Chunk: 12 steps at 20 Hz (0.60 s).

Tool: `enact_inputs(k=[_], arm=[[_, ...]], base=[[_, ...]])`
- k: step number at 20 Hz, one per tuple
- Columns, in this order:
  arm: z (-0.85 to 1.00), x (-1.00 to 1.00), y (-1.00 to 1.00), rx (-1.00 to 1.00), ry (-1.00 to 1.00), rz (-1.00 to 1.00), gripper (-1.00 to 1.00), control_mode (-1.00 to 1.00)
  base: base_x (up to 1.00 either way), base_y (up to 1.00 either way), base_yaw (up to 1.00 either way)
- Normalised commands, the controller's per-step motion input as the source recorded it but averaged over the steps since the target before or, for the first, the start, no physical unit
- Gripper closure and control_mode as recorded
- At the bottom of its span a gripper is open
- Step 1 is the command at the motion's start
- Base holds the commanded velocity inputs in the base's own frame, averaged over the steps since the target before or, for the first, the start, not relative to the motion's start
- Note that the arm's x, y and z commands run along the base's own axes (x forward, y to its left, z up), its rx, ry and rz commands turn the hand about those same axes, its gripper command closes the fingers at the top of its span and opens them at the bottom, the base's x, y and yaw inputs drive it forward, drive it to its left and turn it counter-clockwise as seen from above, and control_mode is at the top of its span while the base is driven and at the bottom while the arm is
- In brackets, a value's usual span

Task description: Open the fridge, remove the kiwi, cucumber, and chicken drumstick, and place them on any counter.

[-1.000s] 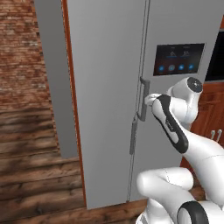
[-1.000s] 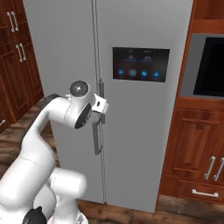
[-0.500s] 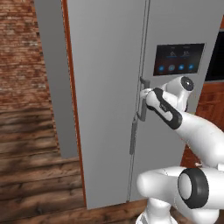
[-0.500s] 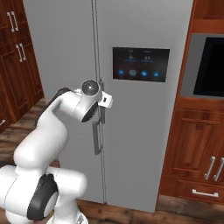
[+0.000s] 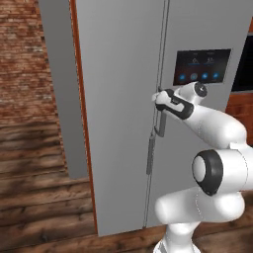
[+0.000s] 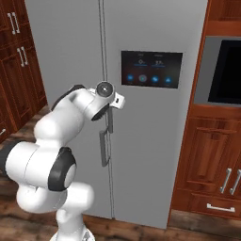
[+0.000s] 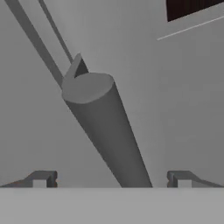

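The fridge [image 5: 118, 99] [image 6: 155, 141] is a tall light-grey appliance with both doors shut and a dark display panel [image 6: 150, 68]. My gripper [image 5: 159, 99] is at the top end of the right door's vertical bar handle [image 5: 160, 126] [image 6: 110, 124]. In the hand view the handle [image 7: 107, 131] runs between my two fingertips [image 7: 41, 178], and the gripper [image 7: 111, 179] is open, straddling the bar without touching it. The kiwi, cucumber and chicken drumstick are hidden behind the shut doors. The counter is out of view.
A second bar handle [image 5: 149, 155] hangs lower on the left door. Red-brown wood cabinets [image 6: 207, 164] and a dark built-in oven [image 6: 226, 70] stand right of the fridge. A brick wall [image 5: 27, 74] and wood floor [image 5: 39, 188] lie to the left.
The hand has moved left and up onto the top of the right door's handle, and the elbow has swung forward. The fridge doors have not moved.
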Motion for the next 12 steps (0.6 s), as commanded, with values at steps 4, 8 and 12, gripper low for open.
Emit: enact_inputs(k=[4,8,12], arm=[[-0.03,0.46,0.00,0.05,-0.14,0.00,-1.00,-1.00],[-0.12,0.50,0.00,0.04,-0.09,0.00,-1.00,-1.00],[-0.12,0.53,0.00,0.01,-0.01,0.00,-1.00,-1.00]], base=[[0.00,0.00,0.00],[0.00,0.00,0.00],[0.00,0.00,0.00]])
